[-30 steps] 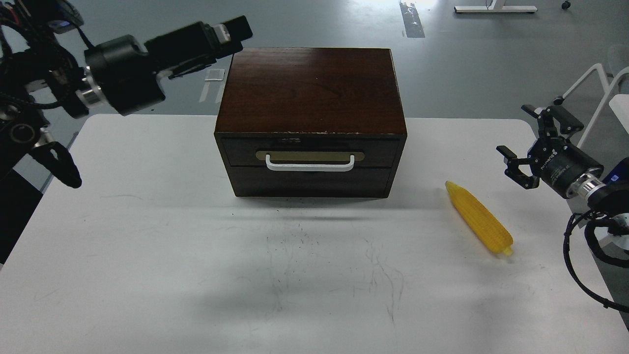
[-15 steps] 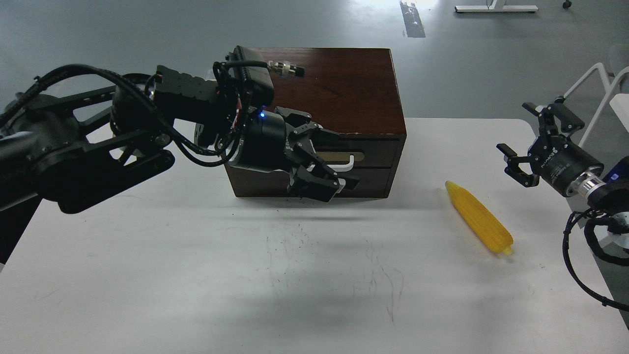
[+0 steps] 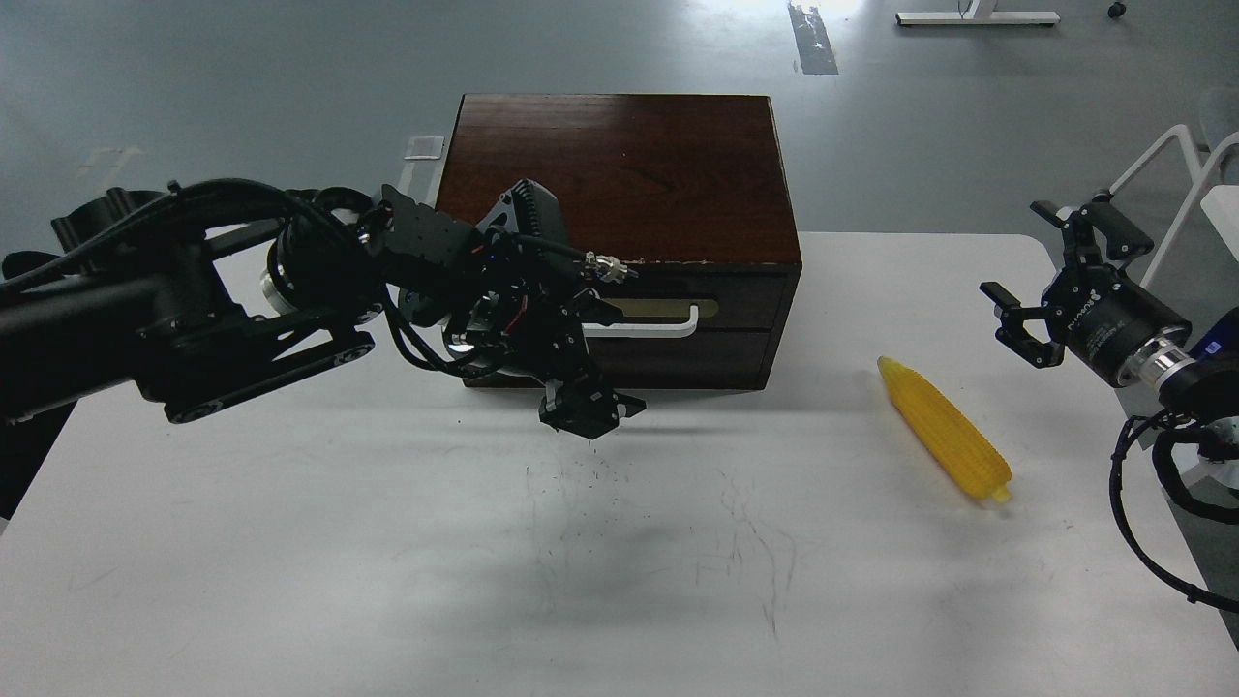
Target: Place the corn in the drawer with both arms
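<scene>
The yellow corn [image 3: 945, 427] lies on the white table [image 3: 290, 542] to the right of the dark wooden box [image 3: 619, 184]. The drawer [image 3: 697, 300] in the box's front is closed; its white bar handle [image 3: 658, 324] shows on the brass plate. My left gripper [image 3: 586, 411] hangs in front of the box's lower left front, pointing down, just left of and below the handle; its fingers cannot be told apart. My right gripper [image 3: 1036, 281] is open and empty, above and to the right of the corn's tip.
A plain dark panel [image 3: 697, 358] sits below the drawer. A white chair frame [image 3: 1171, 165] stands beyond the table's right edge. Scuff marks [image 3: 658, 523] cross the middle of the table.
My left arm swung in from the upper left to the box's front, then its gripper turned downward and dropped below the handle. The right gripper, corn and drawer have stayed put.
</scene>
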Robot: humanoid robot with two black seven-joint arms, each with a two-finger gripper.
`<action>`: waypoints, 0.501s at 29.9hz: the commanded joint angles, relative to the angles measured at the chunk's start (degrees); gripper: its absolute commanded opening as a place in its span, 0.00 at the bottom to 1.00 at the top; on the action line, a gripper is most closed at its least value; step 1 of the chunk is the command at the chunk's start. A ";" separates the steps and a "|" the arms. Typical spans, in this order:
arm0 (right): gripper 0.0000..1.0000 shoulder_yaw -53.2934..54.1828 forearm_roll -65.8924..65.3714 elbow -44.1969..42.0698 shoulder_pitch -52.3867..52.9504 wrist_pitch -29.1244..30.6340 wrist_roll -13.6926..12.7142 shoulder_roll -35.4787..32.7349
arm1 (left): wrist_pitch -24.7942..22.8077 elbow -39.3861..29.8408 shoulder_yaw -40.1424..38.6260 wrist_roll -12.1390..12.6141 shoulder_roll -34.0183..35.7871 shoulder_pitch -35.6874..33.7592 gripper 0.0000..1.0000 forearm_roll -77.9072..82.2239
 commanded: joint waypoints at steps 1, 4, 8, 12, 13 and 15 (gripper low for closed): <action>1.00 0.17 0.00 0.02 -0.17 0.00 0.00 0.01 | 0.00 0.92 0.80 0.02 -0.55 0.09 0.99 0.89; 1.00 0.00 0.00 -0.07 -0.34 0.00 0.00 0.01 | 0.00 2.06 0.98 0.02 -1.25 0.00 0.99 1.17; 1.00 0.17 0.00 -0.07 -0.61 0.00 0.00 0.01 | 0.00 3.38 0.98 0.02 -1.86 -0.09 0.99 1.17; 1.00 0.17 0.00 -0.07 -0.61 0.00 0.00 0.01 | 0.00 3.47 0.98 0.02 -1.95 -0.09 0.99 1.17; 1.00 0.17 0.00 -0.07 -0.61 0.00 0.00 0.01 | 0.00 3.47 0.98 0.02 -2.04 -0.09 0.99 1.17; 1.00 0.17 0.00 -0.07 -0.61 0.00 0.00 0.10 | 0.00 3.90 0.98 0.02 -2.30 -0.09 0.99 1.17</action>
